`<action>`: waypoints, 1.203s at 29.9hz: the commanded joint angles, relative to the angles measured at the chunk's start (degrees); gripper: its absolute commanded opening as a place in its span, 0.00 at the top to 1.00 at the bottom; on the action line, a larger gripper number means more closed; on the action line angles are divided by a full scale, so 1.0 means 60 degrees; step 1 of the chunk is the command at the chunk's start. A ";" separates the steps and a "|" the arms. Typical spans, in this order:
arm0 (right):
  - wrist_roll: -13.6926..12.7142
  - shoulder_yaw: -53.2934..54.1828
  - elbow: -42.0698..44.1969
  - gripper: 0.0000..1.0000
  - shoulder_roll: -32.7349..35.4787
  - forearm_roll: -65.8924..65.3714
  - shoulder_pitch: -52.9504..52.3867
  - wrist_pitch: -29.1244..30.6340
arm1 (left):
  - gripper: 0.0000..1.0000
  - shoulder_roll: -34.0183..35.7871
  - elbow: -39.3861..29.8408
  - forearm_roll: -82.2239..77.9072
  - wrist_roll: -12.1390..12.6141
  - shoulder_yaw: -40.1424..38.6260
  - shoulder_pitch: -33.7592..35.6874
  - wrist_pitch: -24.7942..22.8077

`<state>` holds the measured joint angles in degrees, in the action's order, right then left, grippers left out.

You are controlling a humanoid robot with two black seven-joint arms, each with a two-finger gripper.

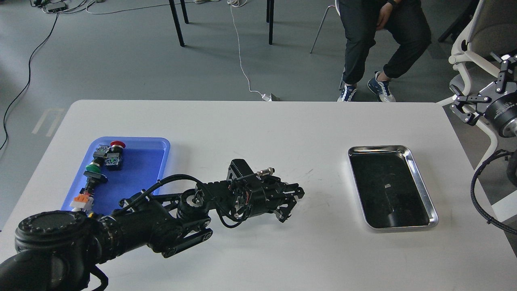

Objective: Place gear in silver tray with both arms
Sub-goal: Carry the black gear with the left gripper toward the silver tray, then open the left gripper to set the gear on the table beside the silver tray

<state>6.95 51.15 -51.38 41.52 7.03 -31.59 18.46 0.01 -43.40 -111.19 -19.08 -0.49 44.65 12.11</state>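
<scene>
The silver tray (378, 148) lies on the right half of the white table, and its dark bottom is empty. My left arm reaches in from the lower left. Its gripper (291, 203) hovers low over the table's middle, left of the silver tray, with its jaws apart and nothing visible between them. My right gripper (480, 87) is beyond the table's far right corner, in front of a white chair, with its fingers spread wide and empty. I cannot make out a gear anywhere in view.
A blue plastic tray (139, 163) at the left holds several push-button switches, among them a red one (116, 144) and a green one (93, 167). A seated person (375, 44) and a white chair (476, 44) are beyond the table.
</scene>
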 commanded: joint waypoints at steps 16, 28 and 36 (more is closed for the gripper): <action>0.0000 0.0015 -0.0064 0.01 -0.0094 0.0001 -0.0052 -0.0016 | 0.32 -0.0001 -0.0940 0.1128 -0.0029 -0.0168 -0.0177 0.0764; -0.0015 -0.0700 -0.1162 0.01 -0.0372 -0.0657 -0.0826 -0.0396 | 0.21 0.0245 -0.0910 0.4727 0.0059 -0.2379 0.1214 0.0750; -0.0030 -0.2328 -0.1368 0.01 -0.0826 -0.1303 -0.2131 -0.0528 | 0.16 0.3641 -0.2094 0.9825 0.0103 -0.2439 0.1610 0.0121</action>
<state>6.77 39.78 -59.45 36.89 -0.31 -41.75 15.36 14.19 -52.07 -62.38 -18.48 -15.10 54.11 14.86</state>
